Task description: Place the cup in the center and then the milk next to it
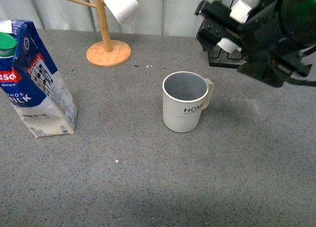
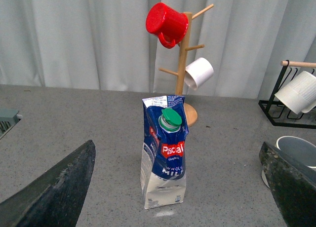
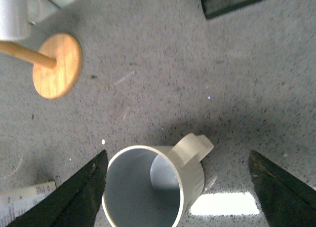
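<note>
Left gripper point(image 2: 177, 147): spread wide and holding nothing, with the milk point(image 2: 165, 158) framed between its fingers.
Right gripper point(image 3: 177, 155): spread and empty, above the cup point(image 3: 148, 187).
Cup: upright mid-counter point(image 1: 148, 187), well apart from the milk at the left.
Left wrist only: a red mug point(image 2: 167, 23) on the wooden mug tree point(image 2: 185, 42).
Far: a black rack point(image 1: 224, 59) and a pale curtain point(image 2: 74, 39).

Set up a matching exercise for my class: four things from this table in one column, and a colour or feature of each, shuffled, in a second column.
Column A
1. cup
2. milk
3. mug tree
4. wire rack

Column B
a. black
b. green cap
c. round wooden base
d. grey inside

Pairs: 1-d, 2-b, 3-c, 4-a
</note>
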### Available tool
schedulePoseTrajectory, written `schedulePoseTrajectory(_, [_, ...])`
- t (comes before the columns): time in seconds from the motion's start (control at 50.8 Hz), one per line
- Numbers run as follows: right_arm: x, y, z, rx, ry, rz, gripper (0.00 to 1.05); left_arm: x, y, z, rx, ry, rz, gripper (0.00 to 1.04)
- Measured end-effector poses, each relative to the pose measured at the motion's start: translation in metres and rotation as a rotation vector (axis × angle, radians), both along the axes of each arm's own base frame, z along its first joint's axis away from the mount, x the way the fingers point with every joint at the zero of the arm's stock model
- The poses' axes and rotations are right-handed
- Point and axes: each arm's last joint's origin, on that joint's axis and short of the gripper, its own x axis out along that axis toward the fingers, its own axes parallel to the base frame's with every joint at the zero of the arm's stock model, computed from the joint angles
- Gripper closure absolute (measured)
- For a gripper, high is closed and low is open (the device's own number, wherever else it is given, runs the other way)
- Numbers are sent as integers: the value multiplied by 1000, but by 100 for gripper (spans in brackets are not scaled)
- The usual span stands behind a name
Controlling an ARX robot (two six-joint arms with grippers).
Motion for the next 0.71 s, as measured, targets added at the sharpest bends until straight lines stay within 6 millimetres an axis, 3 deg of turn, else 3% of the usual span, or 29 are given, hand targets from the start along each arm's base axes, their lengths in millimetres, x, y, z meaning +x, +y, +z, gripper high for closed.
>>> schedulePoseTrajectory(0.098, [-7, -7, 12, -8, -44, -6, 8, 0, 0, 0, 0, 0, 0, 7])
schedulePoseTrajectory(0.276, [-15, -19, 19, -87, -121, -19, 10, 0, 0, 0, 0, 0, 0, 7])
schedulePoseTrajectory(0.374, [-24, -29, 6, -264, -432, -58, 25, 0, 0, 0, 0, 0, -1, 7])
schedulePoseTrajectory(0.492, [-67, -60, 7, -426, -754, -43, 54, 0, 0, 0, 0, 0, 0, 7])
schedulePoseTrajectory(0.571, [-85, -72, 10, -461, -790, -41, 68, 0, 0, 0, 0, 0, 0, 7])
schedulePoseTrajectory(0.709, [-122, -91, 5, -494, -769, -24, 102, 0, 0, 0, 0, 0, 0, 7])
